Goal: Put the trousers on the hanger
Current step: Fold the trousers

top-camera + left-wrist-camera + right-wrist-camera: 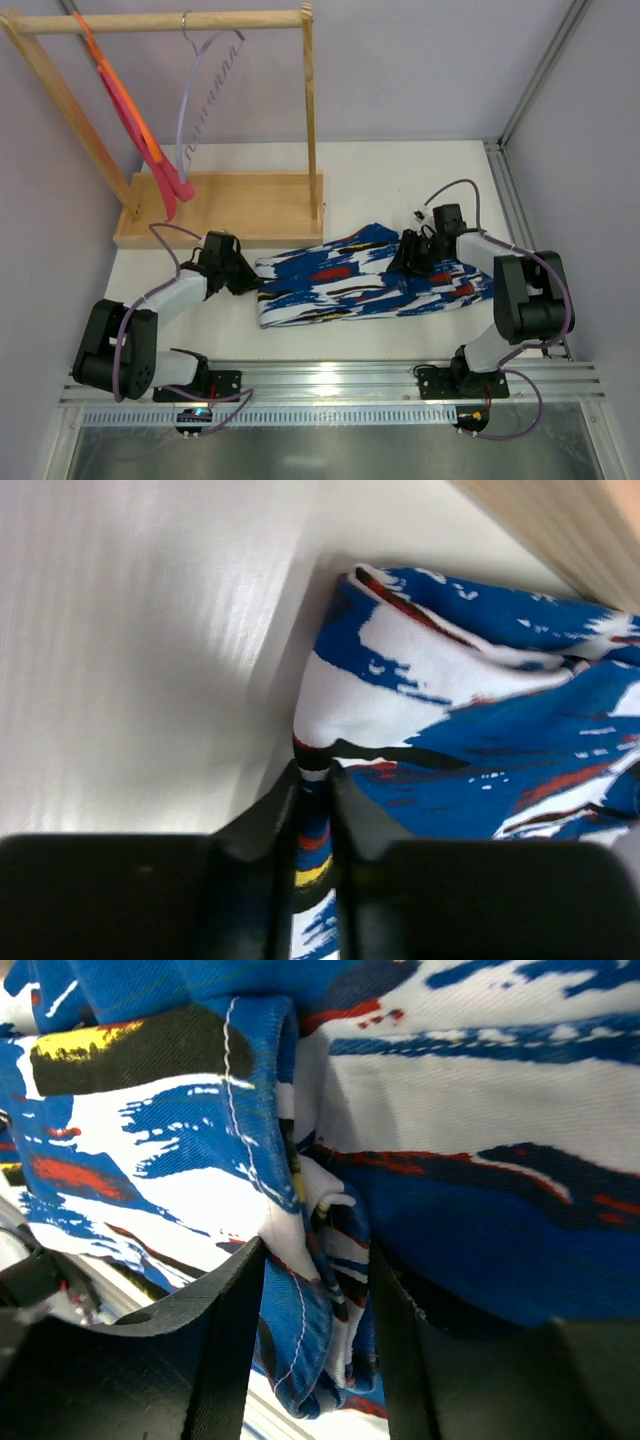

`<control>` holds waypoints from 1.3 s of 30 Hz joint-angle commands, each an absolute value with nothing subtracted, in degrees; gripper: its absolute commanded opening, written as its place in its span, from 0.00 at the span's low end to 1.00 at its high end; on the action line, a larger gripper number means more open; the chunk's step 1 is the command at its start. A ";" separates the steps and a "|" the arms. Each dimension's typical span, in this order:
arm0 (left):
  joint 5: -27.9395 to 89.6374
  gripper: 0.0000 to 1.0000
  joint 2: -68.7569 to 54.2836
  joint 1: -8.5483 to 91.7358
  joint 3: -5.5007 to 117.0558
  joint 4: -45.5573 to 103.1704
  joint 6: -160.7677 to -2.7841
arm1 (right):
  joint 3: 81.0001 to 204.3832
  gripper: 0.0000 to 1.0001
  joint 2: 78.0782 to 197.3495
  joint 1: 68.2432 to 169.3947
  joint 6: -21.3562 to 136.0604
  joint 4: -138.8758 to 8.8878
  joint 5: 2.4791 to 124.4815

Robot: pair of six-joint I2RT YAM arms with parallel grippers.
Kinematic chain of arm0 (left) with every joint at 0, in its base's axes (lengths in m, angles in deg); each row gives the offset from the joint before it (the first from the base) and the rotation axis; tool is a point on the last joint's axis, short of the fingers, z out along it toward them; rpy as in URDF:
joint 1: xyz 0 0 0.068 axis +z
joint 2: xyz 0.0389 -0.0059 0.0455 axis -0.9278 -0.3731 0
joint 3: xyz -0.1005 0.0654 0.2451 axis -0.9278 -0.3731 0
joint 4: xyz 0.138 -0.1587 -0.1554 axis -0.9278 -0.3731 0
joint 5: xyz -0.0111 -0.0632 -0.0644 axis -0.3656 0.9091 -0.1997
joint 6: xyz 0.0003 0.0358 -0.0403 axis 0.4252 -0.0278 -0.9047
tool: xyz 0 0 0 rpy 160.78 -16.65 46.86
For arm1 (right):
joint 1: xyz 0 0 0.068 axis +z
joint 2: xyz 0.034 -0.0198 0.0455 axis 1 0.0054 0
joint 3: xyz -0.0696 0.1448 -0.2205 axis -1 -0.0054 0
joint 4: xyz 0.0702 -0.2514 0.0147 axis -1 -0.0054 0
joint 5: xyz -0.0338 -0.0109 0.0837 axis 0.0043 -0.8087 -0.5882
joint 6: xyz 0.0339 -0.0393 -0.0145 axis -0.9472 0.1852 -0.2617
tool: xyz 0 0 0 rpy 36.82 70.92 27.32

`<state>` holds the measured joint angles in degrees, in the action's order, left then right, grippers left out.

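Two claws at the trousers (350,285) — left claw (315,840) pinching a fold, right claw part open around one.

Left hand (315,780) pinched tight, right hand (315,1260) part open, both low, facing inward

fingers (262,825) pinching trousers (480,730) edge, white table (130,650)

Bright even light, glare on metal rail (330,378), wrist views soft
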<state>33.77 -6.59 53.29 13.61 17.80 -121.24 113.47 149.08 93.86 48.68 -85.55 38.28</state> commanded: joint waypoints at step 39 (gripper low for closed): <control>28.46 0.87 -1.35 56.41 30.92 -1.80 -112.82 | 122.34 0.04 124.15 112.55 32.61 -111.24 78.59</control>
<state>20.54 -0.54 56.91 33.87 -8.37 -112.17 123.18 127.26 115.52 31.06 -104.06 75.53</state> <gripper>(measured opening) 0.865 0.075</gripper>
